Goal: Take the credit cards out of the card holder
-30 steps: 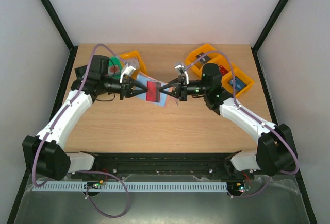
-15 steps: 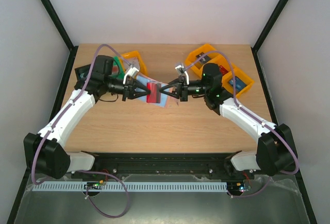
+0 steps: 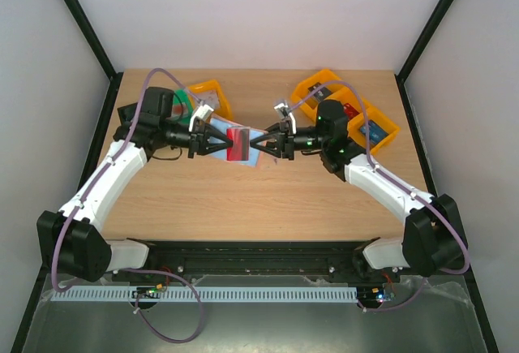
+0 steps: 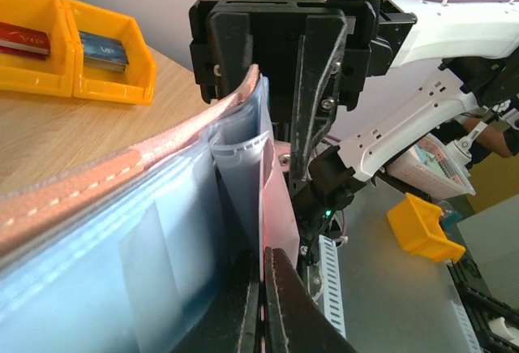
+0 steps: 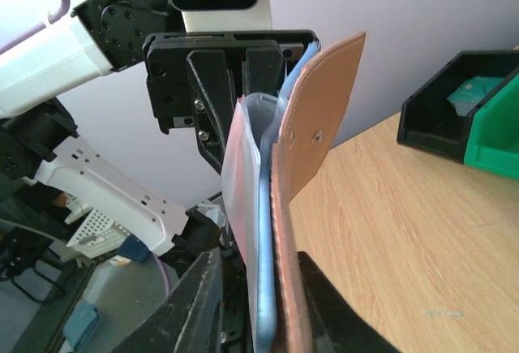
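Note:
The card holder (image 3: 258, 153), tan outside and light blue inside, hangs above the table between both grippers. A reddish credit card (image 3: 238, 144) sticks out of its pocket. My left gripper (image 3: 217, 140) is shut on that card's edge; in the left wrist view the fingertips (image 4: 261, 265) pinch the thin card (image 4: 277, 207) beside the blue panel (image 4: 122, 231). My right gripper (image 3: 266, 144) straddles the holder's opposite edge. In the right wrist view its jaws (image 5: 259, 276) stand slightly apart, with a gap on the card (image 5: 243, 174) side and the tan flap (image 5: 320, 109) against the other finger.
Orange bins (image 3: 377, 126) holding cards sit at the back right. An orange bin (image 3: 207, 93), a green bin (image 3: 180, 103) and a black bin (image 3: 130, 115) stand at the back left. Bare wooden table (image 3: 259, 199) lies below the grippers.
My left gripper shifted right, then back left, keeping its pinch on the card. My right gripper's jaws have loosened a little around the holder.

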{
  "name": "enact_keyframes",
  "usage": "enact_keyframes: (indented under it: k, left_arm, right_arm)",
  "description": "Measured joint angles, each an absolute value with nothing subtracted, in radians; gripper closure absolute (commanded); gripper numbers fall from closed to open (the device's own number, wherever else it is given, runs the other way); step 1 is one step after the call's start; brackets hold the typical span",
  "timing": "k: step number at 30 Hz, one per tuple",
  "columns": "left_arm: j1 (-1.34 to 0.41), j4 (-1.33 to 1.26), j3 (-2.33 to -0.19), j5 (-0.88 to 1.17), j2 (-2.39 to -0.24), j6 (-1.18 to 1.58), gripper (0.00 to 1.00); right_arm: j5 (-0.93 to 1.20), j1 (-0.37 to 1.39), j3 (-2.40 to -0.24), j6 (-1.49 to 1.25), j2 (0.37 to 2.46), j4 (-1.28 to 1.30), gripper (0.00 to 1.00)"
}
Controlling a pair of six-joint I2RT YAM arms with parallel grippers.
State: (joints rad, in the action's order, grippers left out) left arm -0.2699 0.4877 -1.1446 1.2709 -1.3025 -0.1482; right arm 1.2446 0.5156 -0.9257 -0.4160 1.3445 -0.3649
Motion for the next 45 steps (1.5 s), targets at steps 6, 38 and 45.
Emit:
enact_keyframes:
  k: [6,38,45]
  left_arm:
    - [-0.272,0.465,-1.145,1.26,-1.303,-0.119,0.98]
    - [-0.216,0.515,-1.123,1.26,-1.285,-0.194,0.98]
    - [-0.15,0.517,-1.109,1.279,-1.258,-0.2,0.98]
  right_arm:
    - [1.219,0.52,-0.926,-0.48,1.364,-0.419,0.71]
    - [1.217,0.495,-0.96,-0.32,1.359,-0.253,0.98]
    - [1.228,0.426,-0.96,-0.308,1.346,-0.199,0.98]
